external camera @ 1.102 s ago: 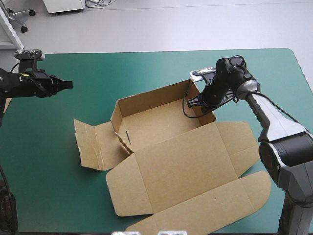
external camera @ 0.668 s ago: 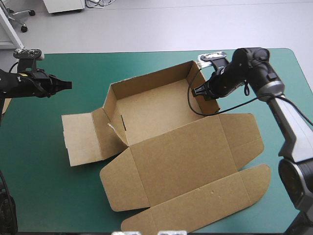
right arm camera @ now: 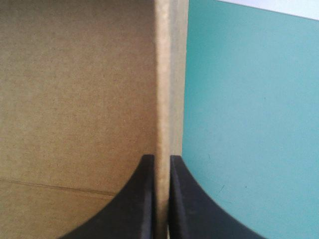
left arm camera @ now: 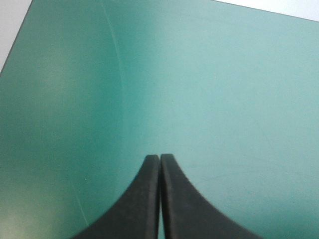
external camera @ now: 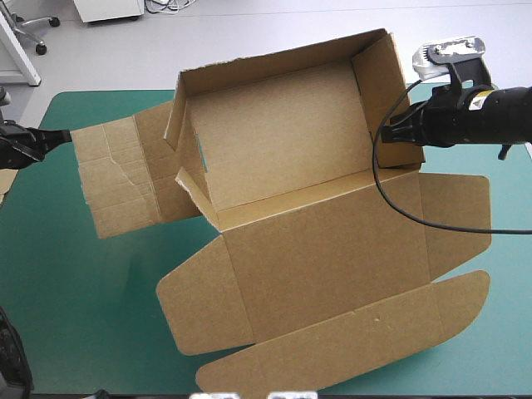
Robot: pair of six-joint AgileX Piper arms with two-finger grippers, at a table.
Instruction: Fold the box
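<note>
Far left, the left pincer (external camera: 56, 136) sat closed on nothing, its 2 black fingers pressed into 1 point over the bare teal-green surface (external camera: 66, 283). Its tip was just beside the edge of the box's loose side flap (external camera: 116, 179); touching or not, I couldn't tell. Moving across, the brown box (external camera: 283, 141) looked hoisted off the surface at the tray end, with its open side tipped toward the overhead camera, its walls standing and that side flap drooping outward. The lid (external camera: 332, 258) trailed flat below it toward the near edge. Over on the right, the right pincer (external camera: 399, 131) was clamped on the rim of the right wall (external camera: 384, 83), the board nipped between its fingers. And there was the worry: 1 narrow pinch seemed to be carrying the whole sheet. The board could slide out, or the wall could bend and untuck under the lid's weight. That sagging flap could also snag on the left pincer if the box swung left.
</note>
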